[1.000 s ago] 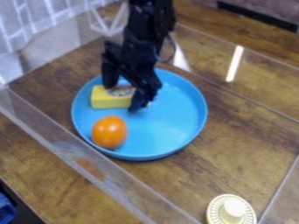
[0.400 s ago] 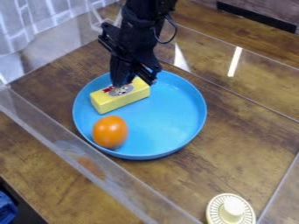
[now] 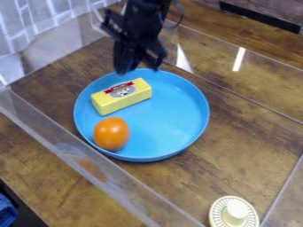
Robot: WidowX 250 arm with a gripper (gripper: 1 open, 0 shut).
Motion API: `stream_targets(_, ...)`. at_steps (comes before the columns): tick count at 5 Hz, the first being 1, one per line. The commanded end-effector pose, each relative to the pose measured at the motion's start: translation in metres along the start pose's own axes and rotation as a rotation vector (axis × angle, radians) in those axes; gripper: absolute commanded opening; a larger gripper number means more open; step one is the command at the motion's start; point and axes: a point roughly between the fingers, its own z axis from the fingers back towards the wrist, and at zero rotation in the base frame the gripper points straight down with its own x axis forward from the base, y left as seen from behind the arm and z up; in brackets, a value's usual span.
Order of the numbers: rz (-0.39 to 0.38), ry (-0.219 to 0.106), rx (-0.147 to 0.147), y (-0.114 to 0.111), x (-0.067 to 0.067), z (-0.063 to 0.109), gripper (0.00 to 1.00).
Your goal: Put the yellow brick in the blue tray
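Note:
The yellow brick (image 3: 123, 96), with a red-and-white round label on top, lies flat inside the blue tray (image 3: 178, 124), in its back-left part. My black gripper (image 3: 137, 64) hangs above the tray's far rim, just behind the brick and clear of it. Its fingers are apart, with nothing between them.
An orange (image 3: 112, 134) sits in the front-left of the tray. A cream round ridged disc (image 3: 236, 214) lies on the wooden table at the bottom right. Clear plastic walls (image 3: 48, 133) border the table at the left and front.
The gripper let go of the brick, rose away from it toward the back of the tray, and its fingers stayed open. The brick stays in the tray.

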Motion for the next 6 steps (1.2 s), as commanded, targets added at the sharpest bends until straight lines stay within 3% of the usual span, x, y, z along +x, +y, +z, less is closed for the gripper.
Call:
stream_targets(1,0.013,-0.087,0.010,0.006,0.013,0.041,1.00)
stream_targets(6,-0.096,-0.124,-0.033,0.012,0.028,-0.009,1.00)
